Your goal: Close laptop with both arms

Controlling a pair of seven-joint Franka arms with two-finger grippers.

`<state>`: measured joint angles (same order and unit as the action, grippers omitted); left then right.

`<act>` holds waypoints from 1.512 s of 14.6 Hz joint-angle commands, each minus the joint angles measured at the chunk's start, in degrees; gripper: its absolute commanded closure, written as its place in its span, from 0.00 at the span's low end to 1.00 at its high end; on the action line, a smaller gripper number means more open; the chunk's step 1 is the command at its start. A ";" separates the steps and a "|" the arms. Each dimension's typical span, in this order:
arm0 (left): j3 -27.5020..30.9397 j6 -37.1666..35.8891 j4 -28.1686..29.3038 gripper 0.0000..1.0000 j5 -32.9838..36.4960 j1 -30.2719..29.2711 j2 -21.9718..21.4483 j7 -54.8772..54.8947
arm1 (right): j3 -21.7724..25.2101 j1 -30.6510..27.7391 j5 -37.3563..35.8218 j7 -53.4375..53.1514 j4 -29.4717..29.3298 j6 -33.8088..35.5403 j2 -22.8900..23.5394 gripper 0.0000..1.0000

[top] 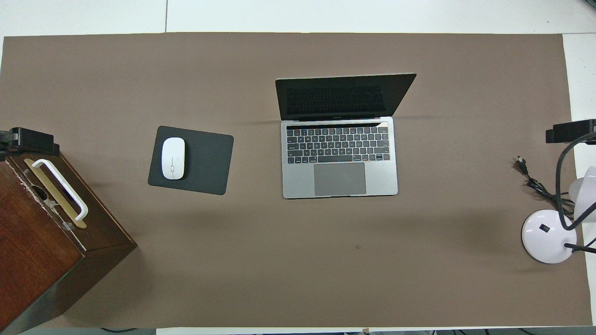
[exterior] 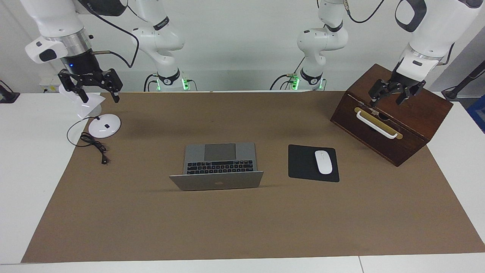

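The silver-grey laptop (exterior: 219,157) stands open in the middle of the brown mat, with its lid upright and its keyboard toward the robots; it also shows in the overhead view (top: 340,179). My right gripper (exterior: 90,93) hangs open and empty in the air over the white desk lamp, at the right arm's end of the table; only its tip shows from overhead (top: 570,131). My left gripper (exterior: 390,96) hangs open and empty over the top of the wooden box, its tip showing from overhead (top: 29,140). Both are well away from the laptop.
A black mouse pad (exterior: 303,163) with a white mouse (exterior: 323,162) lies beside the laptop toward the left arm's end. A dark wooden box (exterior: 409,125) with a white handle stands at that end. A white desk lamp (exterior: 104,126) with a black cord stands at the right arm's end.
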<state>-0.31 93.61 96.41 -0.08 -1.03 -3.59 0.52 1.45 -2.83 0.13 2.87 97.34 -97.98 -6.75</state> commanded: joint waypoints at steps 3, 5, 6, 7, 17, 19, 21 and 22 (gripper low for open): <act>0.14 0.78 1.68 0.00 1.13 0.50 -1.51 0.36 | -0.49 -0.95 -0.75 1.52 0.48 -1.08 -0.46 0.00; -0.04 0.61 1.68 0.00 1.13 0.59 -1.51 0.36 | -0.49 -0.86 -0.75 1.35 0.48 -1.08 -0.46 0.00; -0.04 0.69 1.68 0.00 1.13 0.59 -1.51 0.36 | -0.49 -0.86 -0.75 1.34 0.48 -1.08 -0.46 0.00; -0.04 0.69 1.68 0.00 1.13 0.59 -1.51 0.36 | -0.49 -0.95 -0.75 1.34 0.57 -1.08 -0.54 0.00; -0.12 0.08 1.68 0.00 1.13 0.50 -1.68 0.36 | -0.40 -1.30 -0.75 1.87 0.39 -3.61 0.51 0.00; -0.12 -0.01 1.77 0.00 1.13 0.50 -1.68 0.45 | -0.40 -1.30 -0.75 1.87 -0.92 -4.15 2.17 0.00; -0.12 0.08 1.77 0.00 1.13 0.59 -1.68 0.45 | -0.40 -1.30 -1.01 1.87 -3.20 -4.50 4.28 0.00; -0.12 0.08 1.77 0.00 1.13 0.59 -1.68 0.54 | -0.31 -1.39 -1.19 1.87 -3.73 -5.90 5.25 0.00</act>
<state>-0.67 93.52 96.41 -0.08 -0.99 -3.66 0.52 1.52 -3.32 0.13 2.89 96.45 -102.57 -4.33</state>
